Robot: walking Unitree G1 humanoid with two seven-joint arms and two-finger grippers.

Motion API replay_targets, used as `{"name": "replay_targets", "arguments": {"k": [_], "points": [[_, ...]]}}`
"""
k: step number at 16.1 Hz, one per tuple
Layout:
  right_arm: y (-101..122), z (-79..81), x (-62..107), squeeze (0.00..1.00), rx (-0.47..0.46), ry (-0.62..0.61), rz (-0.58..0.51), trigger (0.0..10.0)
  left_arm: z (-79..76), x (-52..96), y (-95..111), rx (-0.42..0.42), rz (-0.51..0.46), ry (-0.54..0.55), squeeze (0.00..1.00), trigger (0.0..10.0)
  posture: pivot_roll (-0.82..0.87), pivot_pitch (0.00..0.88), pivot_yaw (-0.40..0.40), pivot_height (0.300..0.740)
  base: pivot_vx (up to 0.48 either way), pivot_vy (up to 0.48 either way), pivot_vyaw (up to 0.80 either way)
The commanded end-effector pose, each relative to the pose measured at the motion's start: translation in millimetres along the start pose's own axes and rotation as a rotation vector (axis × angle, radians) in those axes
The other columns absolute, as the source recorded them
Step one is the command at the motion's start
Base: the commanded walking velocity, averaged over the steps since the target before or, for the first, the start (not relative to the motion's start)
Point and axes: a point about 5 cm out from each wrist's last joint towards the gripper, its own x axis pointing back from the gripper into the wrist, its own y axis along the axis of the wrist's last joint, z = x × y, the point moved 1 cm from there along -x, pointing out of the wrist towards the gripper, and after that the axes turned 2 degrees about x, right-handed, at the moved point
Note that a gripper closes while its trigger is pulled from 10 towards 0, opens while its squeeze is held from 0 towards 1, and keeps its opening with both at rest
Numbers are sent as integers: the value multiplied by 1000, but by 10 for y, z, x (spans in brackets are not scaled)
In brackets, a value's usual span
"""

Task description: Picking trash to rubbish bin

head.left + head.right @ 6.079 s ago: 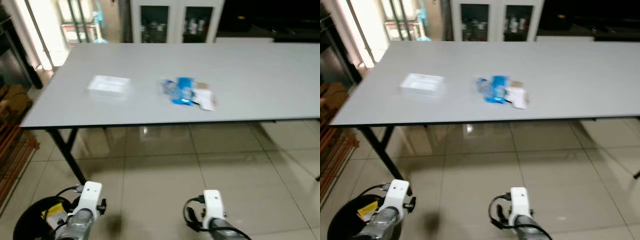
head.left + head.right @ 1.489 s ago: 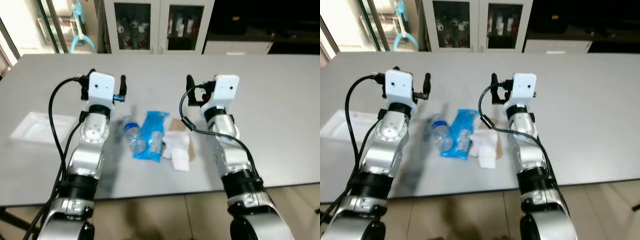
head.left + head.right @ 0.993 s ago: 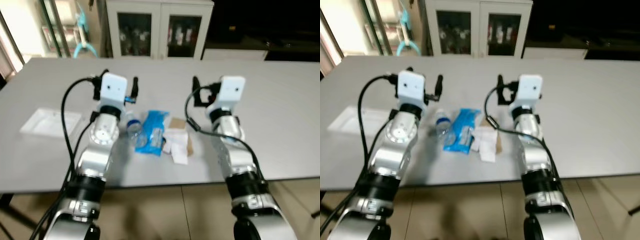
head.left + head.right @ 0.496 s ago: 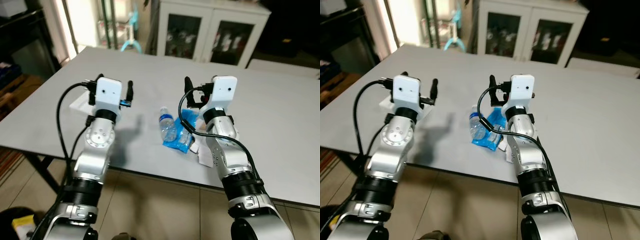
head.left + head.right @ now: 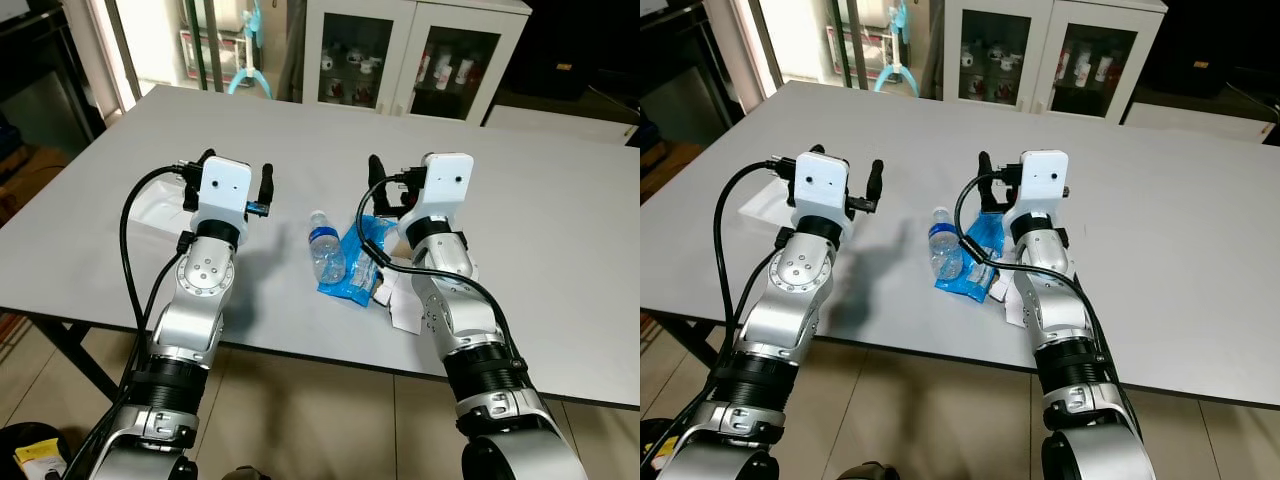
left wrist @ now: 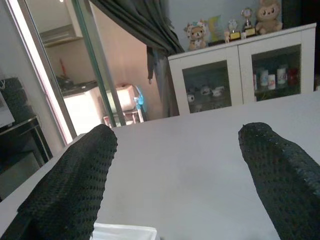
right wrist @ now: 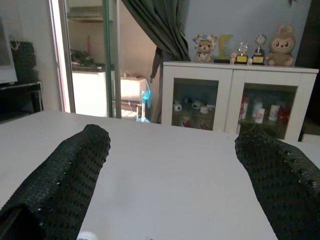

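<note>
A crushed clear plastic bottle (image 5: 325, 253) lies on the grey table (image 5: 560, 250) between my two arms. A blue packet (image 5: 350, 266) touches its right side, and white paper (image 5: 405, 311) lies to the right of that. My left gripper (image 5: 236, 176) is raised above the table to the left of the bottle, open, with nothing between its fingers (image 6: 70, 185). My right gripper (image 5: 392, 184) hovers over the blue packet, also open and empty. The bottle's cap (image 7: 86, 235) peeks in at the edge of the right wrist view. A black rubbish bin (image 5: 25, 455) stands on the floor at my lower left.
A clear plastic tray (image 5: 160, 210) sits on the table behind my left arm. White glass-door cabinets (image 5: 400, 60) stand beyond the table's far edge. A table leg (image 5: 70, 350) slants down at the left, above the tiled floor.
Both arms have come up from hanging to over the table as I closed in on it. In the last second the picture shifted; the trash lies as before.
</note>
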Motion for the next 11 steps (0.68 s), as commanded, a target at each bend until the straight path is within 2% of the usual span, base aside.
{"name": "replay_targets", "arguments": {"k": [1,11], "points": [[13,-54,17,0,4,-12,0,10000,-15,-41,49,-23,-5,2,0,10000,26,9,-50,740,0,0,0],[5,-29,15,0,5,6,9,10000,48,-52,24,-24,15,41,0,10000,26,34,-57,740,0,-397,0]]}}
